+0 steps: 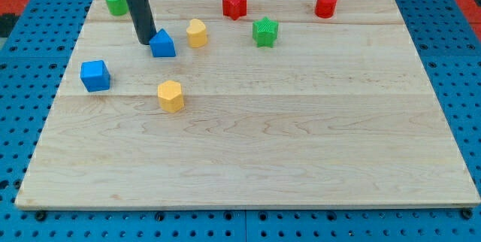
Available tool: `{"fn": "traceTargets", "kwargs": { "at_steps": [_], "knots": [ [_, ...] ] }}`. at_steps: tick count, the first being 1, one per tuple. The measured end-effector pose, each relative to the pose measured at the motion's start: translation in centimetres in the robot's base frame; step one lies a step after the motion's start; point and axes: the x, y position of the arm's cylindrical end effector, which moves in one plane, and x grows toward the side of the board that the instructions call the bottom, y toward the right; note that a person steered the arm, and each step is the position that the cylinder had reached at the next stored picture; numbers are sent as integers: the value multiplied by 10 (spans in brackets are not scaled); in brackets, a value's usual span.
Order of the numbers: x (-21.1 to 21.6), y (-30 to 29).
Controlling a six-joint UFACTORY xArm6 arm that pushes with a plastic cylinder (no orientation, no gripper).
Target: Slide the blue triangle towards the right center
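Observation:
The blue triangle (162, 44) lies on the wooden board (301, 137) in the upper left part of the view. My tip (144, 41) rests on the board right against the triangle's left side, touching or nearly touching it. The dark rod rises from the tip toward the view's top and leaves the frame.
A yellow block (197, 33) sits just right of the triangle. A green star (265, 32), a red star (234, 4) and a red cylinder (326, 4) lie further right along the top. A green block (116, 1), a blue cube (95, 75) and a yellow hexagon (170, 95) lie at the left.

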Motion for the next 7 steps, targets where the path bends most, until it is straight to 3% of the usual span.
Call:
{"fn": "traceTargets", "kwargs": {
  "at_steps": [1,3,5,6,7],
  "knots": [
    [24,36],
    [77,189],
    [107,194],
    [81,177],
    [78,199]
  ]
}}
